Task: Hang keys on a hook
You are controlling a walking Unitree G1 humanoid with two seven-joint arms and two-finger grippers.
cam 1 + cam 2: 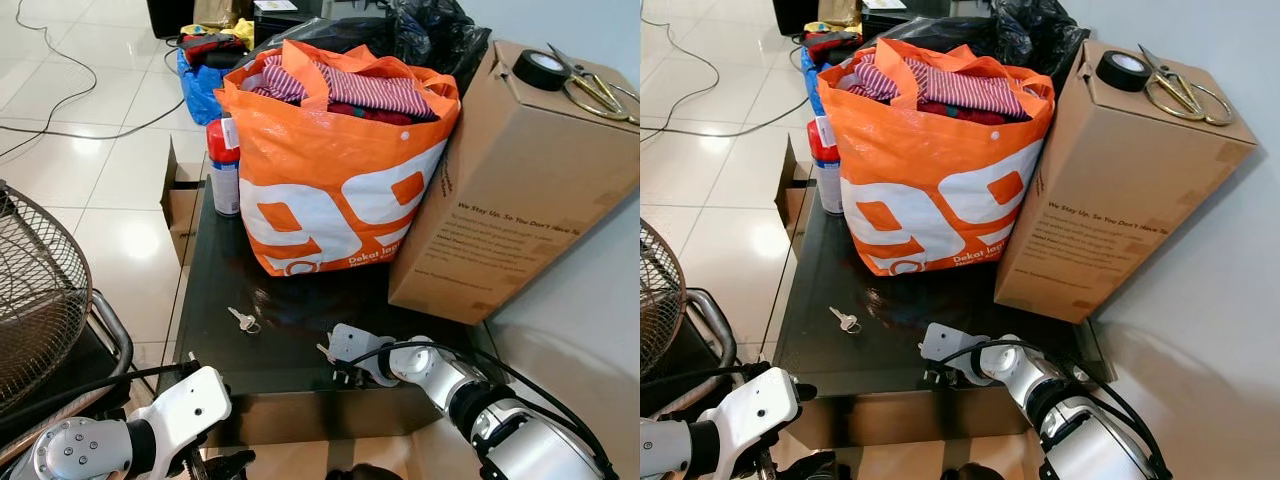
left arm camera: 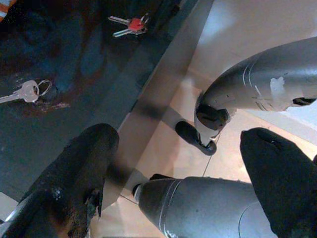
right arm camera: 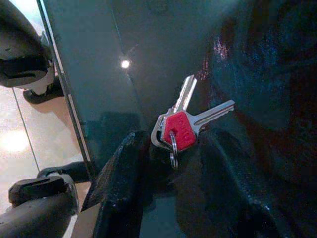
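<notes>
- Dark glass tabletop [image 1: 290, 330], glossy, low, over pale floor tiles [image 1: 110, 170].
- Red-capped keys [image 3: 179, 128] on a ring, flat on the glass close to the near edge, between the fingertips of the right gripper [image 3: 171, 158]; fingers apart, not closed on them.
- Single silver key [image 1: 243, 320] with ring, lying loose toward the near left part of the tabletop.
- Left gripper [image 2: 173, 168] below the near left corner, off the table, fingers spread wide.
- Orange bag [image 1: 335, 165] of striped clothes at the far edge, touching the cardboard box [image 1: 510, 180] at the right edge.
- Spray can [image 1: 224, 166] at the far left corner.
- Tape roll [image 1: 541, 68] and scissors [image 1: 590, 90] atop the box.
</notes>
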